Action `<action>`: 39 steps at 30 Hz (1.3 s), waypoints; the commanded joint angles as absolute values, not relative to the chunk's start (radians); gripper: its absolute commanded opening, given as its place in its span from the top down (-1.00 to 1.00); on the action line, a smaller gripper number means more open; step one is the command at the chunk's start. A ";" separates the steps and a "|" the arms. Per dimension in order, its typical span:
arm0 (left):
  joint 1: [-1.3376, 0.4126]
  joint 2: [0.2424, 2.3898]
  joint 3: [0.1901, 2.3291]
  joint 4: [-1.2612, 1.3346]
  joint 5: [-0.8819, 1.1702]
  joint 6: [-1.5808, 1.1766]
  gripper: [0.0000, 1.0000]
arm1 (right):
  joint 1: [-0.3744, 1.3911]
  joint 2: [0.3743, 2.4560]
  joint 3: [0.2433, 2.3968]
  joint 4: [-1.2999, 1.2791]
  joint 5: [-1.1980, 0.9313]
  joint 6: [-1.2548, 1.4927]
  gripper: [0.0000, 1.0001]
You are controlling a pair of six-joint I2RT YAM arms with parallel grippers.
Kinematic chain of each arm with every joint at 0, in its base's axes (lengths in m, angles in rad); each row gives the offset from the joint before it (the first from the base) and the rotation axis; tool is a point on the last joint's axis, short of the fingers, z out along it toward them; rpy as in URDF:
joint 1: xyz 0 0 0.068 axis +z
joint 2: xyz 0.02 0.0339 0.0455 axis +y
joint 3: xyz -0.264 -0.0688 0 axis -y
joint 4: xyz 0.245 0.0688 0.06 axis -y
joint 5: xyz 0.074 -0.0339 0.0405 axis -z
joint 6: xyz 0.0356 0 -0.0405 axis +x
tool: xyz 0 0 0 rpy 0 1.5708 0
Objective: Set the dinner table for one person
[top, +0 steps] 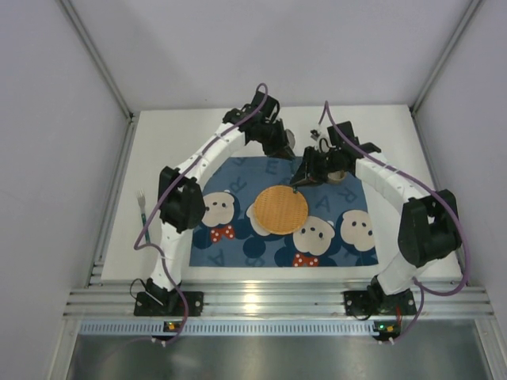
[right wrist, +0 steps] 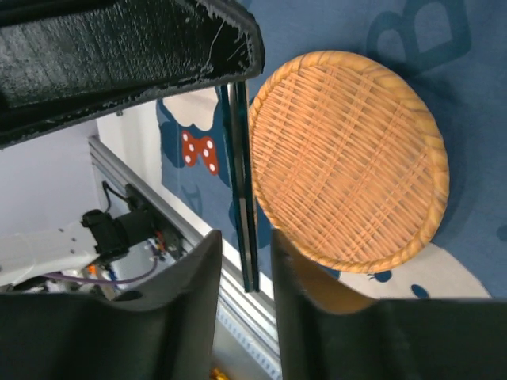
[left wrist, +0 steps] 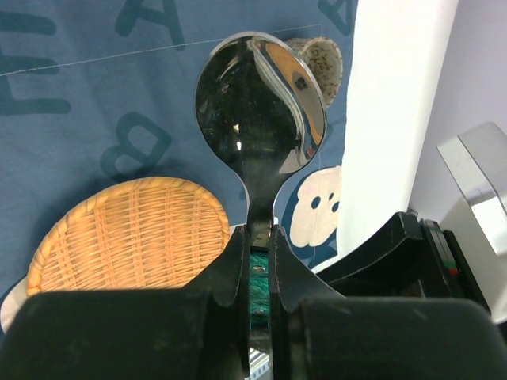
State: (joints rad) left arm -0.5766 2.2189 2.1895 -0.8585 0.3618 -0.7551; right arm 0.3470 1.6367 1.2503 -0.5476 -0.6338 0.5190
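My left gripper (top: 282,147) (left wrist: 260,233) is shut on the neck of a shiny metal spoon (left wrist: 257,103) with a green handle, held above the far part of the blue bear-printed placemat (top: 238,172). My right gripper (top: 306,176) (right wrist: 245,237) is open, its fingers either side of a thin dark bar (right wrist: 242,198) that hangs from the black gripper above; they do not touch it. A round woven plate (top: 280,210) (right wrist: 348,158) (left wrist: 127,233) lies in the middle of the placemat on the white dinner table (top: 158,158).
A fork (top: 141,204) lies on the bare table left of the placemat. A speckled cup (left wrist: 321,67) (top: 341,176) stands at the placemat's far right, beside the right gripper. Metal rails (top: 269,301) run along the near edge, and grey walls enclose the table.
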 commanded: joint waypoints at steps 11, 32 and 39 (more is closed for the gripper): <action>-0.580 2.063 2.060 -0.724 0.411 -0.762 0.26 | 0.298 1.551 1.186 -0.515 -0.563 0.488 1.00; -0.119 1.723 1.482 -0.871 -0.037 -0.519 -0.76 | 0.183 1.439 0.942 -0.738 -0.500 0.310 1.00; 0.029 1.687 1.315 -0.833 -0.058 -0.469 -0.73 | 0.183 1.577 0.946 -0.732 -0.488 0.325 1.00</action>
